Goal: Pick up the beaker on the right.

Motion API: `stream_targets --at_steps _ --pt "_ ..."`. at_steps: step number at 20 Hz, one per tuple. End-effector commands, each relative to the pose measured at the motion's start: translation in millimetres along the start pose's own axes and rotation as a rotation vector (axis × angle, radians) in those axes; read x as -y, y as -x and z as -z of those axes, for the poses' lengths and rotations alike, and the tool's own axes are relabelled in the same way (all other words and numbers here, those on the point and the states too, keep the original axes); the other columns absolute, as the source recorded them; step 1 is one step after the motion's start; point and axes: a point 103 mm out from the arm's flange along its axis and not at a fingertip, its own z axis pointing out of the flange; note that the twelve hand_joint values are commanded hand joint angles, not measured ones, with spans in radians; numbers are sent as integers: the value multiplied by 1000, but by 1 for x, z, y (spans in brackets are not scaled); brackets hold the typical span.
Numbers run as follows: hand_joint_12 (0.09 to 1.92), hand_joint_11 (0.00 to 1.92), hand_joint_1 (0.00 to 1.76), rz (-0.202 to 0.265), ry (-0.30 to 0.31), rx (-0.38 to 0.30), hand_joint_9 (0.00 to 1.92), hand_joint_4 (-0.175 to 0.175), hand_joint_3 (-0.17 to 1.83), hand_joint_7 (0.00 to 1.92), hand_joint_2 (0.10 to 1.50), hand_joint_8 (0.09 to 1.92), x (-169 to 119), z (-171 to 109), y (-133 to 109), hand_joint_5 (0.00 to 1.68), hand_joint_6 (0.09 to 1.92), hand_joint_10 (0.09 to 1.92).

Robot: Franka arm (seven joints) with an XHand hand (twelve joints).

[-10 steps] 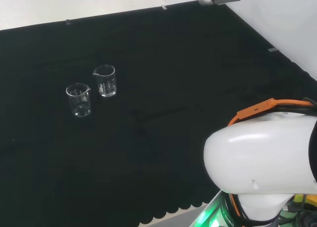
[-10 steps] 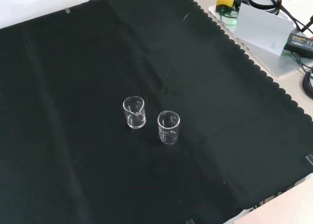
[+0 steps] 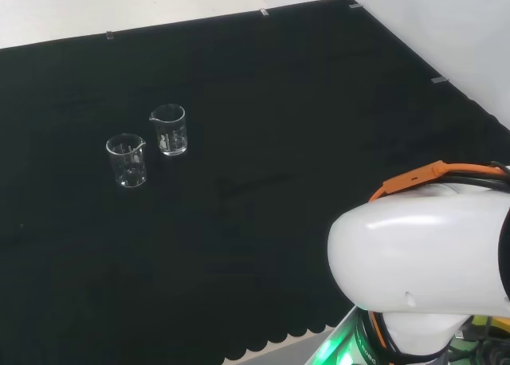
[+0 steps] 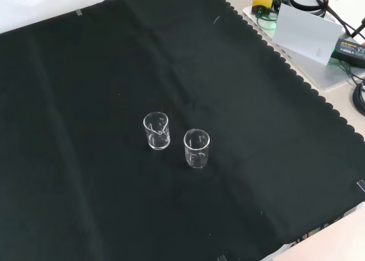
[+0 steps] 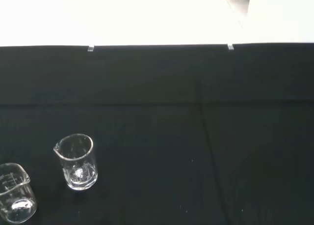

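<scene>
Bench covering: black cloth (image 3: pixel 263 102), scalloped along one edge, spread flat under both vessels.
Beaker, right in head view: clear glass beaker (image 3: pixel 169 130) (image 4: pixel 156 130) (image 5: pixel 76 161), upright on the cloth, spout at the rim, apparently empty; in the front view it is the left one of the pair.
Beaker, left in head view: second clear beaker (image 3: pixel 127 160) (image 4: pixel 197 149) (image 5: pixel 16 199), upright, just beside the first but not touching; slightly nearer the camera in the head view.
Placement: both stand near the middle of the cloth in the front view, untouched, with open cloth all round.
Arm: large white link (image 3: pixel 422 269) with an orange cable at the head view's lower right, well apart from the beakers.
Hand: whether its fingers are straight or curled cannot be told.
</scene>
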Motion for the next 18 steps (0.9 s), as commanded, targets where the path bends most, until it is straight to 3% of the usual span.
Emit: stream_targets --at_steps 1,10,18 --pt "968 0 222 7 -2 5 405 -25 263 301 1329 87 0 2 4 329 87 87" --pt "973 0 247 3 -30 -6 403 -27 243 298 1310 87 -7 -15 9 315 87 87" --pt "970 0 369 13 -52 -69 400 -34 208 294 1206 87 -24 -58 8 247 87 87"
